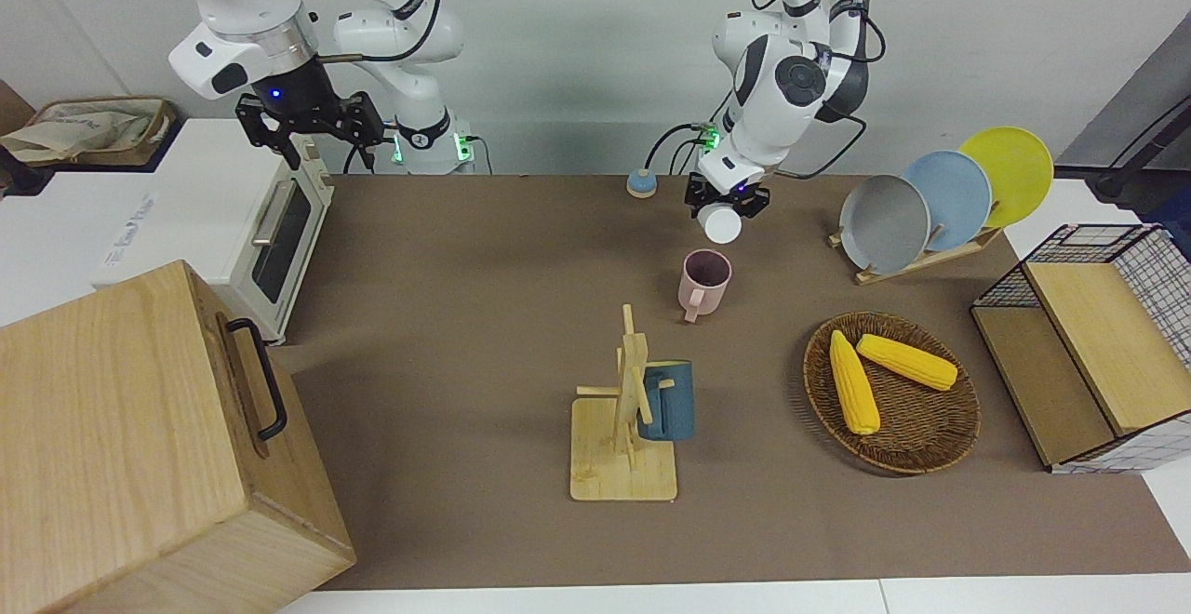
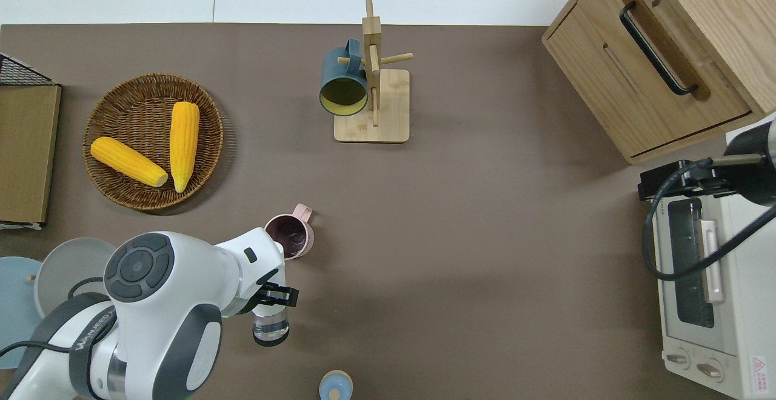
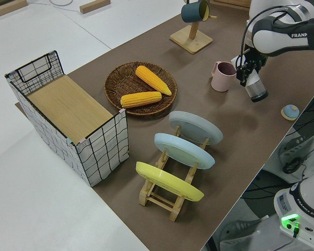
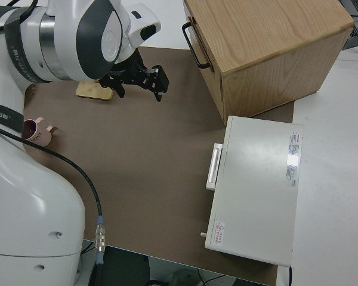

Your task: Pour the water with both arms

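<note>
My left gripper is shut on a clear bottle with water in it. It holds the bottle tilted in the air over the brown mat, between the pink mug and a small blue lid. The mug stands upright with its mouth open; I cannot tell how full it is. My right gripper is open and empty, and that arm is parked.
A wooden mug tree holds a dark blue mug. A wicker basket carries two corn cobs. A plate rack, a wire crate, a white toaster oven and a wooden box stand around the mat's edges.
</note>
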Motion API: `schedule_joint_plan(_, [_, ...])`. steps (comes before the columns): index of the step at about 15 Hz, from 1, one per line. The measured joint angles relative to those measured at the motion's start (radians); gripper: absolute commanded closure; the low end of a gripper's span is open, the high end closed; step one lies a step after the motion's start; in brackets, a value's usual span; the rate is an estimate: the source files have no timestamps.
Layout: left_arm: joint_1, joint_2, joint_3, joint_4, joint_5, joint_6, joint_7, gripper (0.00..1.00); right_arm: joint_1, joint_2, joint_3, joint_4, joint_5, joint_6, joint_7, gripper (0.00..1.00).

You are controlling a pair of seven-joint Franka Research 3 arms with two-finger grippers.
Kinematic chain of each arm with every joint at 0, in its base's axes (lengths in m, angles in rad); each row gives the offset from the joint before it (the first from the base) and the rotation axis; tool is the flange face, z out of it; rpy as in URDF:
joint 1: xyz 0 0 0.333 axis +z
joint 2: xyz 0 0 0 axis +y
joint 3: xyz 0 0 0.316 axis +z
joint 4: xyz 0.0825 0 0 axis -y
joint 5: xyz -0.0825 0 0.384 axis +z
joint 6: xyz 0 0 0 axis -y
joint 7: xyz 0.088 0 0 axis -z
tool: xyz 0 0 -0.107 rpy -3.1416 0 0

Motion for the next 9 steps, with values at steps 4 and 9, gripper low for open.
schedule_joint_plan(4, [0.000,0.004,0.000,0.017,0.020,-0.030,-0.013,1.00,0.000,0.000,0.000,0.000,0.000,0.000,0.000,0.009])
schedule_joint_plan(9, [0.000,0.005,0.000,0.027,0.021,-0.037,-0.015,1.00,0.000,0.000,0.000,0.000,0.000,0.000,0.000,0.009])
